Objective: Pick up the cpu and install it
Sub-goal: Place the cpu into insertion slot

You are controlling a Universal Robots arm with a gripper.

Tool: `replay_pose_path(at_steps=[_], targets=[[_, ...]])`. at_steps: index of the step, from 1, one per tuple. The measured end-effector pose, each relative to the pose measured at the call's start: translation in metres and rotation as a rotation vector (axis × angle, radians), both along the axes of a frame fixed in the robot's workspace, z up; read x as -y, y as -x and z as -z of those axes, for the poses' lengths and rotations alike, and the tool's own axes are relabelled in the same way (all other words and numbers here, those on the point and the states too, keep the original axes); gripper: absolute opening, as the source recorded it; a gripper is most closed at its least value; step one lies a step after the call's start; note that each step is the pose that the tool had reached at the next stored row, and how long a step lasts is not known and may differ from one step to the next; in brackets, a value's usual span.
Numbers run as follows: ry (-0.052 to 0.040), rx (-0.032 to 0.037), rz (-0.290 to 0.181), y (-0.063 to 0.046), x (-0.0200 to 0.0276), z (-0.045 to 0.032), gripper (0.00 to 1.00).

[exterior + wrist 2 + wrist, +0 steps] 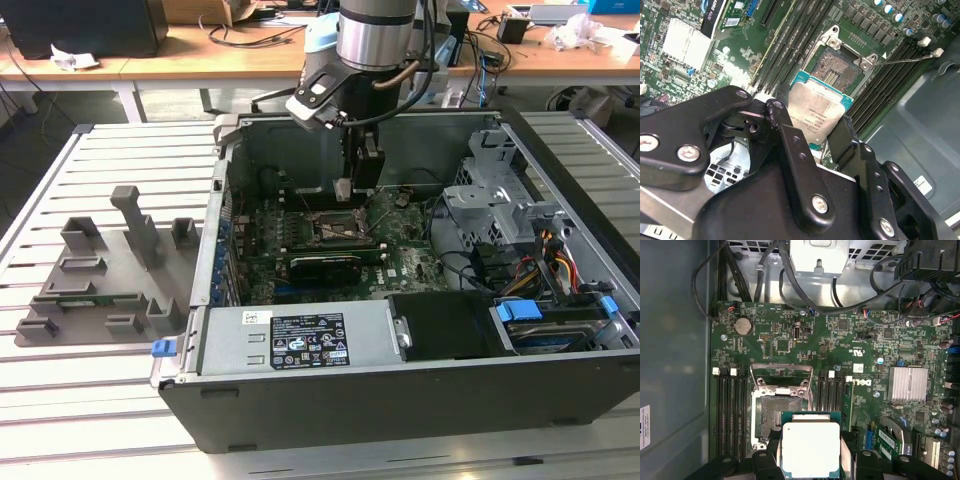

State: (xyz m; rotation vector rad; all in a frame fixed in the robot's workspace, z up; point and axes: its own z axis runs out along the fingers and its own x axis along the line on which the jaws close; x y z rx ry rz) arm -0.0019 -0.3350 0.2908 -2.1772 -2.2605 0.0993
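Note:
The cpu (817,112), a small square chip with a silvery top and a green rim, is held between the black fingers (785,130) of my gripper (815,132), which is shut on its edges. In the first wrist view the cpu (811,447) hangs just beside and partly over the open socket (776,415), whose metal load plate (781,377) is flipped up. In the exterior view my gripper (345,190) is lowered into the open computer case (400,400), a little above the socket (335,228) on the green motherboard.
Black memory slots (730,410) flank the socket on both sides. The socket's thin lever (905,59) sticks out sideways. A finned heat sink (909,383) and cables (755,285) lie nearby. A grey holder tray (100,270) sits on the slatted table at the exterior view's left.

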Motion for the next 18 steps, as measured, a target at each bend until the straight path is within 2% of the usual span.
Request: replay_pose_path(at_steps=[3,11,14,18], targets=[[0.0051,-0.0001,0.000,0.0000,0.0001,0.0001,0.55],[0.0117,-0.0001,0.000,0.0000,0.0000,0.0009,0.55],[0.0190,-0.0001,0.000,0.0000,0.0000,0.0018,0.55],[0.0233,-0.0001,0.000,0.0000,0.0000,0.0033,0.55]])
